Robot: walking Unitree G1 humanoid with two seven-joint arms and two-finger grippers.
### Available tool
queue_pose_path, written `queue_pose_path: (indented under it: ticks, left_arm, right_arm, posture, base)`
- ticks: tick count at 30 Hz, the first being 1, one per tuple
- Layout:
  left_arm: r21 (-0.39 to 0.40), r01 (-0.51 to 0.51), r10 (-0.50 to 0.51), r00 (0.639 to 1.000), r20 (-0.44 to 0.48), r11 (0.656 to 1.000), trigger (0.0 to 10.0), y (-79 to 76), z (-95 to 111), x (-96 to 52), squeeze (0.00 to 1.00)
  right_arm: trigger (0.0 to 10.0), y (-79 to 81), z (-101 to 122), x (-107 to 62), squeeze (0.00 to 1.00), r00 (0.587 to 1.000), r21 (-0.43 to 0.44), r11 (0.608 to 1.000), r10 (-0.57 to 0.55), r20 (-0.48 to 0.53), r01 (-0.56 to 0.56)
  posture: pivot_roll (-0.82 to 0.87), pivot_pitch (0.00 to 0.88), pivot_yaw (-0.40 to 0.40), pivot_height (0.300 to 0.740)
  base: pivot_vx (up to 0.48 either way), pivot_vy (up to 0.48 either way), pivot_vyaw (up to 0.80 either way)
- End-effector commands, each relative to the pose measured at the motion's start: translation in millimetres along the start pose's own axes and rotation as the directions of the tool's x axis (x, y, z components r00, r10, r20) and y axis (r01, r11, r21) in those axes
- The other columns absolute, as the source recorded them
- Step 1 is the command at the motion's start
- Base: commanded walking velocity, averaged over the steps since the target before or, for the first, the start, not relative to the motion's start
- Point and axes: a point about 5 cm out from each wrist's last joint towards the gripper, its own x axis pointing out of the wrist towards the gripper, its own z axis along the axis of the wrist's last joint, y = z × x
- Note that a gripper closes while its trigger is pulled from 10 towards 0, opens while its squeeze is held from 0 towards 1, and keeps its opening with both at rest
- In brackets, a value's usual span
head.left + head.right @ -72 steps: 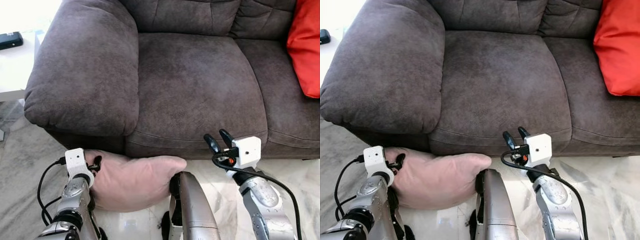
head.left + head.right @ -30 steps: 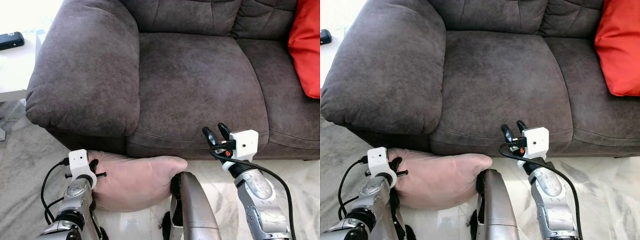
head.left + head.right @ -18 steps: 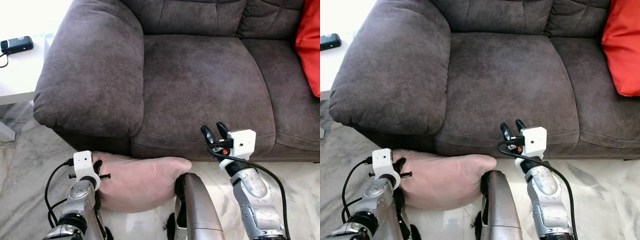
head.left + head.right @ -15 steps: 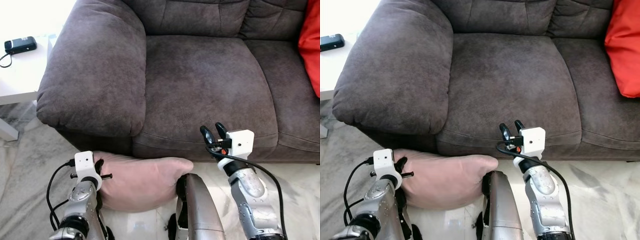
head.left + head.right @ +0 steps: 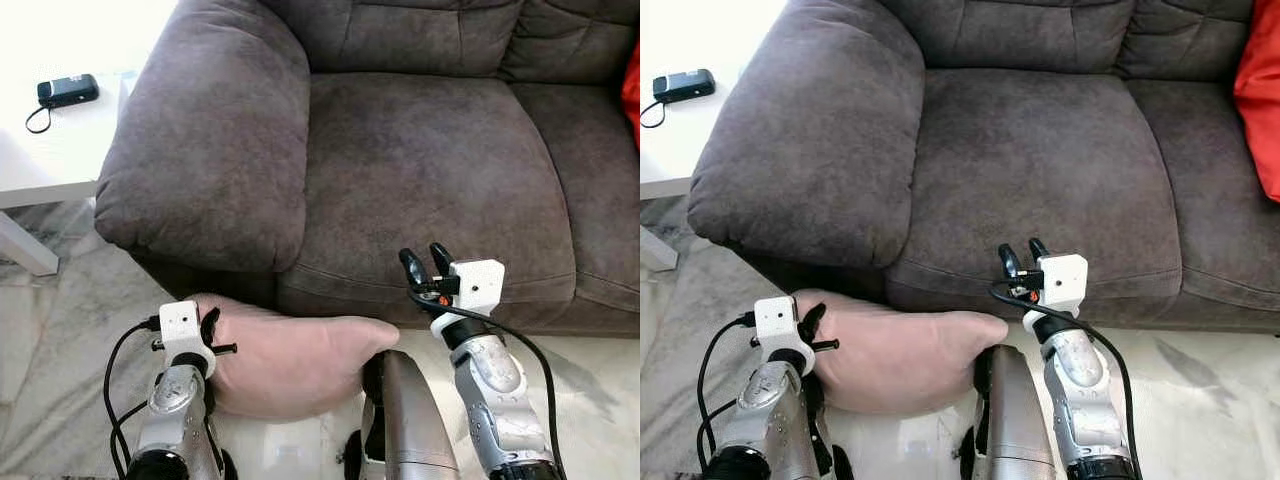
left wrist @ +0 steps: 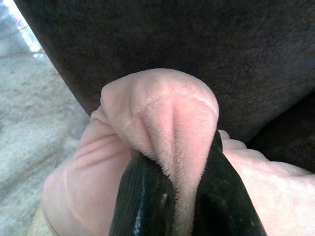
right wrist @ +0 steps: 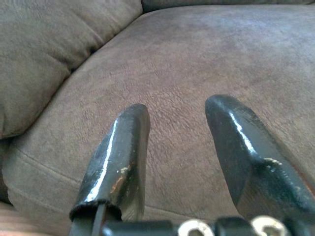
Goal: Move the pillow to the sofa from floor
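Note:
A pale pink pillow is held up off the floor against the front of the dark brown sofa. My left gripper is shut on the pillow's left corner; in the left wrist view a fold of pink pillow is pinched between the black fingers. My right gripper stands open at the front edge of the seat cushion, above and right of the pillow, with nothing between its fingers.
A red cushion sits at the sofa's right end. A white side table with a small black device stands left of the armrest. Marble floor lies before the sofa.
The camera has shifted left, so the sofa and side table slid right in the picture. My left gripper stays shut on the pillow corner; the right gripper has edged slightly closer to the seat.

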Motion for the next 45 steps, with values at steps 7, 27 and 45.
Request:
queue_pose_path:
  ticks: [7,27,45]
  left_arm:
    - [0.028,-0.003,-0.002,0.985,0.175,1.0,10.0,1.8,37,3.4,0.0]
    - [0.068,0.018,-0.031,0.982,0.184,0.998,10.0,-2.1,39,1.4,0.0]
    - [0.063,0.014,-0.026,0.98,0.195,0.998,10.0,-3.2,42,2.4,0.0]
  right_arm:
    - [10.0,-6.7,-4,-4.7,0.0,1.0,0.018,0.999,-0.028,-0.003,0.028]
    - [10.0,-15.9,-1,-1.4,0.0,0.992,0.089,0.988,-0.125,0.028,0.123]
    - [10.0,-15.7,-1,0.7,0.0,0.992,0.099,0.988,-0.125,0.029,0.121]
  posture:
    - [-0.05,0.137,-0.019,0.498]
    - [-0.05,0.112,-0.009,0.498]
    - [-0.05,0.112,-0.013,0.498]
  base:
    - [-0.104,0.0,0.0]
    - [-0.252,0.0,0.0]
    - [-0.296,0.0,0.0]
